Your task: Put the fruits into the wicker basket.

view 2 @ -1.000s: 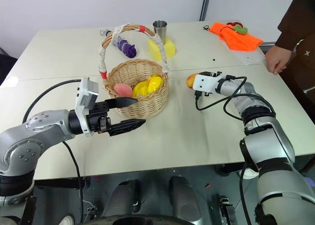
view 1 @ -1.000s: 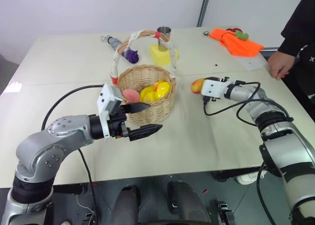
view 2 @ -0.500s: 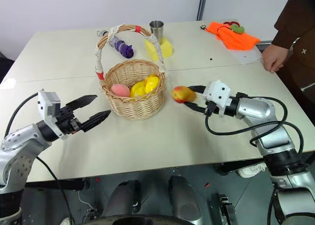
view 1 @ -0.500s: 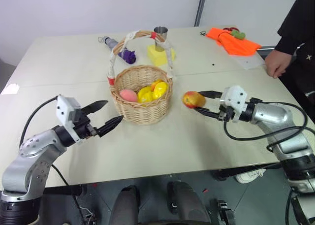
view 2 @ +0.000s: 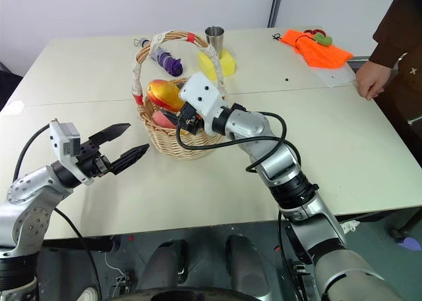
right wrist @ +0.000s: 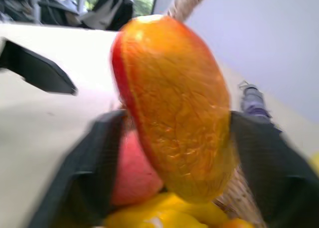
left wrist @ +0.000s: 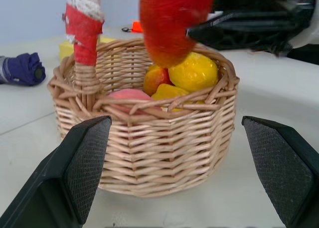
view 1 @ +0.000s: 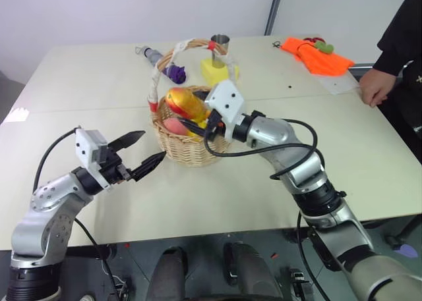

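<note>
The wicker basket [view 1: 191, 149] stands mid-table, its tall handle wrapped in white with red bands. The pink peach-like fruit [left wrist: 130, 94] lies inside it near the handle's foot. My right gripper [view 1: 189, 111] reaches in from the right and is opening around the orange-red mango [view 1: 183, 103], with it still in the air just over the basket's rim; the mango [right wrist: 174, 108] sits between both fingers with the peach [right wrist: 137, 173] below. My left gripper [view 1: 153, 147] hovers open and empty just left of the basket, pointing at it.
Yellow toy fruits [left wrist: 194, 71] fill the basket's right half. Behind it are a purple item [view 1: 175, 74], a yellow block [view 1: 216, 72] and a metal cup [view 1: 219, 43]. An orange cloth [view 1: 316, 56] lies far right, near a person's hand [view 1: 376, 87].
My right gripper has carried the mango from the table's right side leftward and up over the basket. My left gripper drew back left from the basket, then stayed still.
</note>
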Available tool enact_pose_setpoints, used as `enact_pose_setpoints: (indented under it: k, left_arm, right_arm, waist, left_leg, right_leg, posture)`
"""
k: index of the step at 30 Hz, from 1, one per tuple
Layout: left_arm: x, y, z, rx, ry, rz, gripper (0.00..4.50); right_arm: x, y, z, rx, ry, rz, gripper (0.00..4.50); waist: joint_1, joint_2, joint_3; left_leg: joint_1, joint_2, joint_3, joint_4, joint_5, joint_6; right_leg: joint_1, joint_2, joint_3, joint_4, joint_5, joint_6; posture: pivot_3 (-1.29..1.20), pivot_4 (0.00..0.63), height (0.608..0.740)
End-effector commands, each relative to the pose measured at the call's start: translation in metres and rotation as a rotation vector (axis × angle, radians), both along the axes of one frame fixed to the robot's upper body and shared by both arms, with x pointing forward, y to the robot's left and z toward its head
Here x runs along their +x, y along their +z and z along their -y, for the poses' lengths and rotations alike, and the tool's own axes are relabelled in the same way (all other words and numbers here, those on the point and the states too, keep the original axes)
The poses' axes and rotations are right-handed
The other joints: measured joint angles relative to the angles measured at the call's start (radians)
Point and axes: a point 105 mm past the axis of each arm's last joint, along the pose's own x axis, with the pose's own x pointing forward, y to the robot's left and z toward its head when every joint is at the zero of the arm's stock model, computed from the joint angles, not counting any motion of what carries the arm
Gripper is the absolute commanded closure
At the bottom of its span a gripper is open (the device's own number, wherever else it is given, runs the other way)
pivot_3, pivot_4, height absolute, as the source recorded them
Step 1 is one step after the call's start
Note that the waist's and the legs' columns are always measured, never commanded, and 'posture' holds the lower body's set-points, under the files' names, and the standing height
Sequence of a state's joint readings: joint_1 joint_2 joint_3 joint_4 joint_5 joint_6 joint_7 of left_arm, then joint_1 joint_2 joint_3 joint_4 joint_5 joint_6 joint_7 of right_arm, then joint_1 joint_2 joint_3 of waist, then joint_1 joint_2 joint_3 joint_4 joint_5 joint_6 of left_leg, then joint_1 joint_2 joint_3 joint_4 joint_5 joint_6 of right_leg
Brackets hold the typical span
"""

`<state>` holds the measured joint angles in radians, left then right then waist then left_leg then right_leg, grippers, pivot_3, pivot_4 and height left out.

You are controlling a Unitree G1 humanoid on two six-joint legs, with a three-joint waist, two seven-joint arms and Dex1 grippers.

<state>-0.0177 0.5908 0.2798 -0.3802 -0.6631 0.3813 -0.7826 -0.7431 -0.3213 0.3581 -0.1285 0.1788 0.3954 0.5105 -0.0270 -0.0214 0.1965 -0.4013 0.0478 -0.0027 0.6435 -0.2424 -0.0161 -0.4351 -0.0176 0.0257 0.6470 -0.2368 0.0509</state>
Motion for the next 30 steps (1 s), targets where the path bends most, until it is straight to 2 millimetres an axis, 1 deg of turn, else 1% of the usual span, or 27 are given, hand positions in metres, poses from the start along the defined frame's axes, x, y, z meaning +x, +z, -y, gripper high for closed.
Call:
enact_pose_setpoints:
  k: [1, 5, 7, 8, 9, 11, 13, 19, 21, 22, 24, 26, 28, 29, 30]
  left_arm:
    - [-0.005, 0.013, 0.003, 0.000, -0.006, 0.060, 0.00]
    - [-0.007, 0.014, 0.003, -0.002, -0.002, 0.057, 0.00]
    - [-0.007, 0.014, 0.003, -0.007, -0.001, 0.056, 0.00]
    - [-0.007, 0.015, 0.003, -0.013, -0.003, 0.056, 0.00]
    - [-0.007, 0.015, 0.003, -0.016, -0.004, 0.057, 0.00]
    - [-0.007, 0.016, 0.004, -0.029, -0.011, 0.059, 0.00]
    - [-0.007, 0.019, 0.007, -0.046, -0.033, 0.064, 0.00]
    - [-0.007, 0.028, 0.011, -0.090, -0.063, 0.089, 0.00]
    - [-0.008, 0.028, 0.012, -0.086, -0.065, 0.087, 0.00]
    - [-0.009, 0.028, 0.013, -0.085, -0.067, 0.086, 0.00]
    - [-0.011, 0.028, 0.014, -0.084, -0.068, 0.086, 0.00]
    - [-0.013, 0.028, 0.014, -0.086, -0.063, 0.085, 0.00]
    - [-0.015, 0.026, 0.014, -0.085, -0.058, 0.081, 0.00]
    - [-0.015, 0.025, 0.014, -0.085, -0.057, 0.078, 0.00]
    - [-0.015, 0.025, 0.014, -0.084, -0.057, 0.077, 0.00]
  right_arm:
    - [-0.011, 0.022, 0.007, 0.009, 0.035, 0.131, 0.03]
    - [-0.032, 0.032, 0.035, 0.063, 0.111, 0.122, 0.03]
    - [-0.032, 0.035, 0.051, 0.114, 0.093, 0.067, 0.03]
    - [-0.027, 0.036, 0.060, 0.144, 0.049, 0.037, 0.03]
    - [-0.023, 0.036, 0.067, 0.163, 0.018, 0.017, 0.03]
    - [-0.009, 0.031, 0.077, 0.184, -0.074, -0.028, 0.03]
    - [0.012, 0.026, 0.084, 0.235, -0.186, -0.091, 0.03]
    - [0.051, 0.013, 0.074, 0.317, -0.283, -0.190, 0.03]
    - [0.059, 0.011, 0.073, 0.371, -0.300, -0.223, 0.53]
    - [0.061, 0.012, 0.074, 0.389, -0.303, -0.231, 0.89]
    - [0.061, 0.013, 0.075, 0.411, -0.298, -0.231, 1.86]
    - [0.059, 0.017, 0.078, 0.427, -0.296, -0.218, 2.95]
    - [0.055, 0.027, 0.084, 0.461, -0.293, -0.186, 4.00]
    - [0.052, 0.034, 0.088, 0.488, -0.288, -0.168, 4.43]
    - [0.049, 0.039, 0.092, 0.507, -0.287, -0.159, 4.43]
  waist:
    - [0.005, 0.000, 0.000]
    - [0.015, 0.000, 0.000]
    - [0.014, 0.000, 0.000]
    - [0.013, 0.000, 0.000]
    - [0.010, 0.000, 0.000]
    - [0.007, 0.000, 0.000]
    - [0.005, 0.000, 0.000]
    - [0.006, 0.000, 0.000]
    - [0.007, 0.000, 0.000]
    - [0.008, 0.000, 0.000]
    - [0.011, 0.000, 0.000]
    - [0.011, 0.000, 0.000]
    - [0.010, 0.000, 0.000]
    - [0.009, 0.000, 0.000]
    - [0.009, 0.001, 0.000]
  left_leg:
    - [0.000, 0.000, 0.000, 0.000, 0.000, 0.000]
    - [-0.001, 0.000, 0.000, 0.000, 0.000, 0.000]
    - [-0.001, 0.000, 0.000, 0.001, 0.000, 0.000]
    - [-0.001, 0.000, 0.000, 0.002, 0.000, 0.000]
    - [-0.001, 0.000, 0.000, 0.002, 0.000, 0.000]
    - [-0.001, 0.001, 0.000, 0.002, 0.000, 0.000]
    - [0.000, 0.002, 0.000, 0.002, 0.000, 0.000]
    - [-0.001, 0.004, 0.000, 0.001, 0.000, 0.000]
    - [-0.003, 0.004, 0.000, 0.001, 0.000, 0.000]
    - [-0.005, 0.004, 0.000, 0.002, 0.000, 0.000]
    - [-0.006, 0.004, 0.000, 0.002, 0.000, 0.000]
    - [-0.007, 0.004, 0.000, 0.002, 0.000, 0.000]
    - [-0.006, 0.004, 0.000, 0.002, 0.000, 0.000]
    - [-0.006, 0.003, 0.000, 0.002, 0.000, 0.000]
    - [-0.006, 0.004, 0.000, 0.002, 0.000, 0.000]
  right_leg:
    - [0.000, 0.000, 0.000, 0.000, 0.000, 0.000]
    - [0.000, 0.001, 0.000, 0.000, 0.000, 0.000]
    - [0.000, 0.001, 0.000, 0.000, 0.000, 0.000]
    - [0.000, 0.001, 0.000, 0.000, 0.000, 0.000]
    - [0.000, 0.001, 0.000, 0.000, 0.000, 0.000]
    - [0.000, 0.002, 0.000, 0.000, 0.001, -0.001]
    - [0.000, 0.003, 0.000, 0.000, 0.001, -0.002]
    - [-0.002, 0.005, 0.000, 0.001, 0.002, -0.003]
    - [-0.004, 0.005, 0.000, 0.001, 0.002, -0.003]
    - [-0.005, 0.005, 0.000, 0.001, 0.002, -0.002]
    - [-0.006, 0.005, 0.000, 0.001, 0.004, 0.000]
    - [-0.007, 0.005, 0.000, 0.000, 0.003, 0.000]
    - [-0.007, 0.005, 0.000, 0.000, 0.003, 0.000]
    - [-0.007, 0.005, 0.000, 0.000, 0.003, 0.000]
    - [-0.007, 0.005, 0.000, 0.000, 0.003, -0.001]
  posture:
    - [0.00, 0.150, 0.740]
    - [0.00, 0.150, 0.740]
    - [0.00, 0.150, 0.740]
    - [0.00, 0.150, 0.740]
    - [0.00, 0.150, 0.740]
    - [0.00, 0.150, 0.740]
    - [0.00, 0.150, 0.740]
    - [0.00, 0.150, 0.740]
    - [0.00, 0.150, 0.740]
    - [0.00, 0.150, 0.740]
    - [0.00, 0.150, 0.740]
    - [0.00, 0.150, 0.740]
    - [0.00, 0.150, 0.740]
    - [0.00, 0.150, 0.740]
    - [0.00, 0.150, 0.740]
